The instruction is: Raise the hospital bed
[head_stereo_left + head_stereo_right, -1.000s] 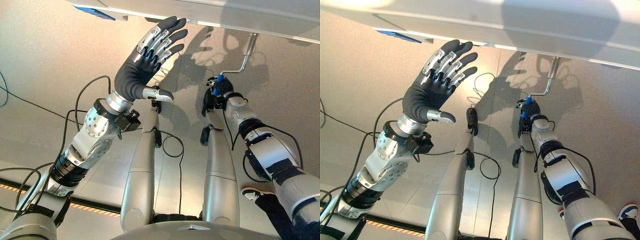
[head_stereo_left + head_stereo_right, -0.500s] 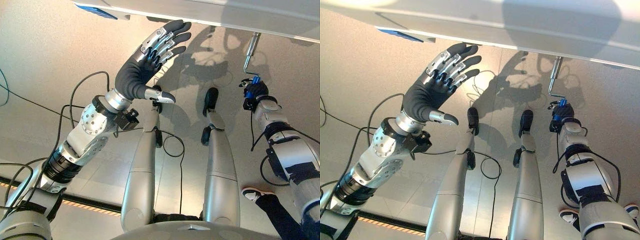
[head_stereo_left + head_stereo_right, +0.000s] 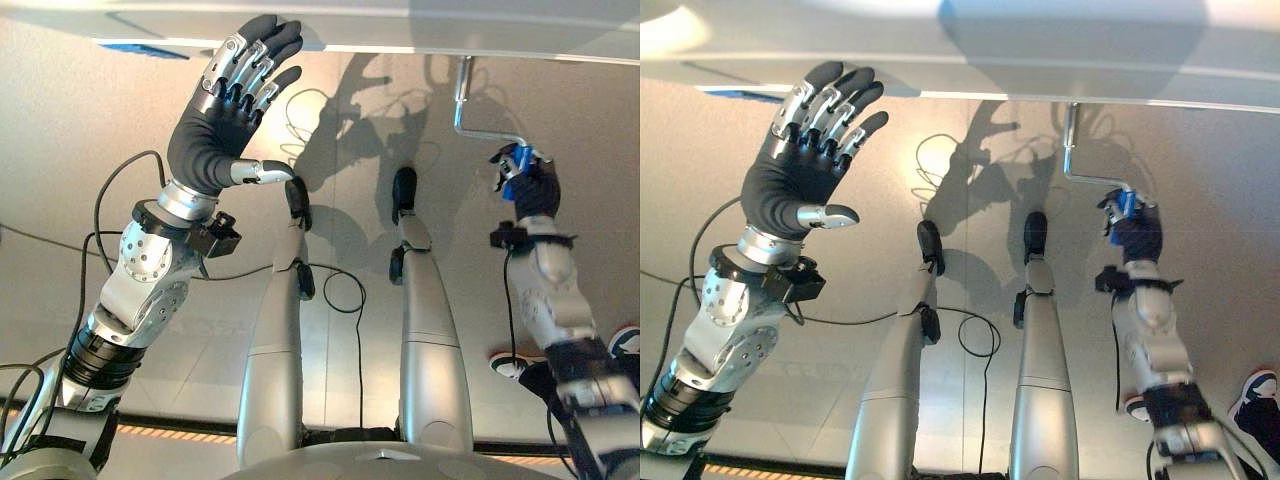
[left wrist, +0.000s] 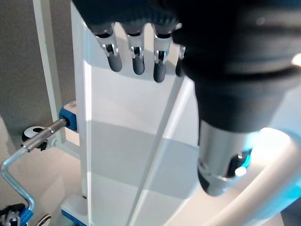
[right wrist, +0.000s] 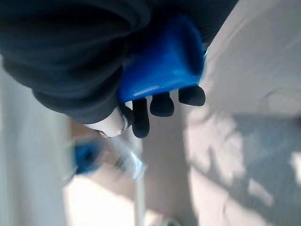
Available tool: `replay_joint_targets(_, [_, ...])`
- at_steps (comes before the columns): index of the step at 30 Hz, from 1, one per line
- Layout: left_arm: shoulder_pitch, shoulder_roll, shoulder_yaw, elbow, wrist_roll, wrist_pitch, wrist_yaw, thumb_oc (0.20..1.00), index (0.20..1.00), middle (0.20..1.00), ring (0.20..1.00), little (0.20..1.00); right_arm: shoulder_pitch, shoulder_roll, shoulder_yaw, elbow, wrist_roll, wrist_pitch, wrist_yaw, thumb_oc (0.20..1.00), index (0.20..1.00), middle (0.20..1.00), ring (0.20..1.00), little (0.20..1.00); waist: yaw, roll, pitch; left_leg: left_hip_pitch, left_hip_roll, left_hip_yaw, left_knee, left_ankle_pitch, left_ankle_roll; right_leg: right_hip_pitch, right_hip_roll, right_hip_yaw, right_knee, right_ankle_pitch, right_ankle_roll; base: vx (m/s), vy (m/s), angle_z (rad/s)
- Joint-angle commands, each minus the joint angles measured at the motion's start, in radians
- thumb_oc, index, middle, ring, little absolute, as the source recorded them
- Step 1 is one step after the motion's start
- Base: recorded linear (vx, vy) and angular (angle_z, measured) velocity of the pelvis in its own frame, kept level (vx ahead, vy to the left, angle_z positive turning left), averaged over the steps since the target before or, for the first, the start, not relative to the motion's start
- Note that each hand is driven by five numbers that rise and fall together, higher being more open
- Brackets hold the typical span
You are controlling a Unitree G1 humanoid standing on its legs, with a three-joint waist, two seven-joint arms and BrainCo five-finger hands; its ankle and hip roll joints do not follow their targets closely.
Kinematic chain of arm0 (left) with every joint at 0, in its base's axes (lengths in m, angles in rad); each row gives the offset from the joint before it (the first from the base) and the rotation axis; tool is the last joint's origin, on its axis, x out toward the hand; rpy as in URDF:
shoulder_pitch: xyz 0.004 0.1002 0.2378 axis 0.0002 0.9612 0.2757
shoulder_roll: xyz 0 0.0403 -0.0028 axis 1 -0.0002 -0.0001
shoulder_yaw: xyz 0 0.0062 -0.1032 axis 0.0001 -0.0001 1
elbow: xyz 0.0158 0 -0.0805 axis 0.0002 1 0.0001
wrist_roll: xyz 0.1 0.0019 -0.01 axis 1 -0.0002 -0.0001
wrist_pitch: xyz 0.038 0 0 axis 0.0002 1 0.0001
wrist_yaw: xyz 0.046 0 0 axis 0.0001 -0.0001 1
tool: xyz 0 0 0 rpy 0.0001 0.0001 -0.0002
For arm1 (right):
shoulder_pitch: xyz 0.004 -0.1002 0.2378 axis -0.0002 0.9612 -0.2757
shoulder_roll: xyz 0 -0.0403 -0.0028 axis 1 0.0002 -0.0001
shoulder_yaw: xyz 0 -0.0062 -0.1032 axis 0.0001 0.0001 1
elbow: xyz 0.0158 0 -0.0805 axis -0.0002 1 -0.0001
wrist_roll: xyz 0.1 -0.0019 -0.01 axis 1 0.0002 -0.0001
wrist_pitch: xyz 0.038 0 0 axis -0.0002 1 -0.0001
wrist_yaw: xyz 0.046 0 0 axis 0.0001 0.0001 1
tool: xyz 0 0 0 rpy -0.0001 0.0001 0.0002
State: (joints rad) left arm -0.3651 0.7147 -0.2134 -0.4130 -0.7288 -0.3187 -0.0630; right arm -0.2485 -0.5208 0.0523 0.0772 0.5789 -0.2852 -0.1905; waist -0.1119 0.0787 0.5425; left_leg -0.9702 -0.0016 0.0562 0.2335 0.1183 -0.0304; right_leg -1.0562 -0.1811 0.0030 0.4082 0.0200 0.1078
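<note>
Right hand (image 3: pixel 528 188) curling tightly around the blue grip (image 3: pixel 514 160) of the silver crank handle (image 3: pixel 478 118) at upper right, left hand (image 3: pixel 222 110) reaching with fingers spread toward the white hospital bed frame (image 3: pixel 400 25) running along the top edge, crank shaft rising into that frame.

text: none legible | labels: none | numbers: none | signs: none
</note>
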Motion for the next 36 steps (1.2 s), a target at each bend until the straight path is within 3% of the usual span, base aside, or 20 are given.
replay_joint_targets(1, [0.054, 0.011, 0.067, -0.066, 0.037, -0.050, -0.024, 1.000, 1.000, 1.000, 1.000, 1.000, 0.015, -0.033, -0.189, -0.211, 0.071, -0.218, 0.061, 0.200, 0.200, 0.200, 0.200, 0.200, -0.030, -0.027, -0.022, 0.060, 0.012, 0.015, 0.094, -0.119, -0.013, 0.072, 0.037, -0.039, -0.075, 0.051, 0.060, 0.00, 0.000, 0.00])
replay_joint_targets(4, [0.094, 0.036, 0.102, -0.079, 0.043, -0.046, -0.030, 1.000, 1.000, 1.000, 1.000, 1.000, 0.035, -0.021, -0.163, -0.304, 0.135, -0.216, 0.133, 0.200, 0.200, 0.200, 0.200, 0.200, -0.033, -0.035, -0.022, 0.074, 0.014, 0.015, 0.091, -0.117, -0.015, 0.089, 0.037, -0.040, -0.079, 0.053, 0.061, 0.00, 0.000, 0.00])
replay_joint_targets(11, [0.133, 0.058, 0.135, -0.097, 0.029, -0.058, -0.053, 1.000, 1.000, 1.000, 1.000, 1.000, 0.052, -0.100, -0.113, -0.394, 0.192, -0.179, 0.229, 0.200, 0.200, 0.200, 0.200, 0.200, -0.032, -0.051, -0.022, 0.085, 0.015, 0.016, 0.086, -0.112, -0.019, 0.106, 0.038, -0.046, -0.089, 0.063, 0.062, 0.00, 0.000, 0.00])
replay_joint_targets(12, [0.131, 0.059, 0.135, -0.093, 0.035, -0.057, -0.056, 1.000, 1.000, 1.000, 1.000, 1.000, 0.047, -0.107, -0.104, -0.389, 0.188, -0.170, 0.227, 0.344, 0.344, 0.344, 0.344, 0.344, -0.031, -0.052, -0.022, 0.084, 0.016, 0.016, 0.089, -0.113, -0.018, 0.105, 0.038, -0.048, -0.087, 0.064, 0.061, 0.00, 0.000, 0.00])
replay_joint_targets(13, [0.131, 0.059, 0.135, -0.093, 0.035, -0.057, -0.056, 1.000, 1.000, 1.000, 1.000, 1.000, 0.047, -0.107, -0.104, -0.389, 0.189, -0.170, 0.227, 0.382, 0.382, 0.382, 0.382, 0.382, -0.032, -0.052, -0.022, 0.084, 0.016, 0.016, 0.089, -0.114, -0.018, 0.105, 0.038, -0.048, -0.087, 0.064, 0.061, 0.00, 0.000, 0.00])
replay_joint_targets(14, [0.129, 0.057, 0.132, -0.089, 0.038, -0.060, -0.057, 1.000, 1.000, 1.000, 1.000, 1.000, 0.040, -0.105, -0.089, -0.378, 0.202, -0.164, 0.237, 0.536, 0.536, 0.536, 0.536, 0.536, -0.030, -0.054, -0.022, 0.085, 0.016, 0.016, 0.090, -0.114, -0.018, 0.106, 0.038, -0.047, -0.088, 0.064, 0.060, 0.00, 0.000, 0.00])
replay_joint_targets(15, [0.128, 0.054, 0.131, -0.083, 0.042, -0.060, -0.056, 1.000, 1.000, 1.000, 1.000, 1.000, 0.039, -0.110, -0.076, -0.378, 0.196, -0.158, 0.245, 1.000, 1.000, 1.000, 1.000, 1.000, -0.030, -0.055, -0.022, 0.085, 0.016, 0.016, 0.091, -0.113, -0.018, 0.106, 0.038, -0.048, -0.086, 0.065, 0.060, 0.00, 0.000, 0.00])
replay_joint_targets(22, [0.143, -0.055, 0.054, 0.133, 0.105, -0.049, -0.009, 1.000, 1.000, 1.000, 1.000, 1.000, 0.049, -0.086, 0.032, -0.196, 0.175, -0.099, 0.231, 1.000, 1.000, 1.000, 1.000, 1.000, -0.023, -0.060, -0.022, 0.140, 0.017, 0.013, 0.071, -0.100, -0.023, 0.165, 0.034, -0.061, -0.104, 0.071, 0.059, 0.00, -0.003, -0.01])
replay_joint_targets(23, [0.138, -0.079, 0.015, 0.286, 0.184, -0.035, 0.016, 1.000, 1.000, 1.000, 1.000, 1.000, 0.037, -0.078, 0.072, -0.115, 0.144, -0.083, 0.231, 1.000, 1.000, 1.000, 1.000, 1.000, -0.018, -0.062, -0.022, 0.181, 0.016, 0.008, 0.056, -0.093, -0.025, 0.206, 0.033, -0.068, -0.112, 0.071, 0.060, -0.02, -0.023, -0.03])
replay_joint_targets(27, [0.107, -0.143, -0.067, 0.608, 0.384, -0.013, 0.064, 1.000, 1.000, 1.000, 1.000, 1.000, 0.015, -0.044, 0.146, 0.068, 0.125, -0.046, 0.233, 1.000, 1.000, 1.000, 1.000, 1.000, -0.009, -0.071, -0.022, 0.302, 0.019, 0.007, 0.016, -0.085, -0.029, 0.328, 0.030, -0.083, -0.132, 0.068, 0.060, -0.01, -0.015, -0.01])
replay_joint_targets(30, [0.098, -0.227, -0.109, 0.834, 0.437, 0.005, 0.082, 1.000, 1.000, 1.000, 1.000, 1.000, 0.007, 0.014, 0.169, 0.248, 0.098, -0.024, 0.203, 1.000, 1.000, 1.000, 1.000, 1.000, -0.003, -0.075, -0.022, 0.419, 0.021, 0.001, -0.030, -0.080, -0.032, 0.439, 0.029, -0.099, -0.164, 0.065, 0.060, 0.01, -0.006, 0.01])
replay_joint_targets(31, [0.098, -0.227, -0.109, 0.835, 0.437, 0.004, 0.082, 1.000, 1.000, 1.000, 1.000, 1.000, 0.007, 0.014, 0.169, 0.248, 0.098, -0.024, 0.203, 1.000, 1.000, 1.000, 1.000, 1.000, -0.003, -0.075, -0.022, 0.420, 0.021, 0.001, -0.031, -0.080, -0.032, 0.440, 0.029, -0.099, -0.164, 0.065, 0.060, 0.06, -0.003, -0.01])
replay_joint_targets(32, [0.097, -0.277, -0.116, 0.968, 0.482, 0.012, 0.100, 1.000, 1.000, 1.000, 1.000, 1.000, 0.004, 0.056, 0.163, 0.383, 0.063, -0.017, 0.171, 1.000, 1.000, 1.000, 1.000, 1.000, -0.001, -0.080, -0.022, 0.500, 0.022, -0.001, -0.058, -0.082, -0.033, 0.521, 0.029, -0.105, -0.188, 0.062, 0.062, 0.03, 0.004, 0.00])
replay_joint_targets(33, [0.095, -0.277, -0.116, 0.968, 0.482, 0.012, 0.100, 1.000, 1.000, 1.000, 1.000, 1.000, 0.003, 0.055, 0.162, 0.383, 0.063, -0.017, 0.171, 1.000, 1.000, 1.000, 1.000, 1.000, -0.001, -0.080, -0.022, 0.498, 0.021, -0.001, -0.061, -0.078, -0.033, 0.520, 0.029, -0.105, -0.191, 0.065, 0.061, 0.08, -0.018, 0.02])
replay_joint_targets(36, [0.109, -0.340, -0.118, 1.166, 0.525, 0.030, 0.108, 1.000, 1.000, 1.000, 1.000, 1.000, -0.007, 0.106, 0.166, 0.638, 0.023, 0.018, 0.153, 1.000, 1.000, 1.000, 1.000, 1.000, 0.014, -0.080, -0.032, 0.633, 0.024, -0.011, -0.096, -0.086, -0.035, 0.661, 0.035, -0.125, -0.223, 0.055, 0.061, 0.09, -0.039, 0.08])
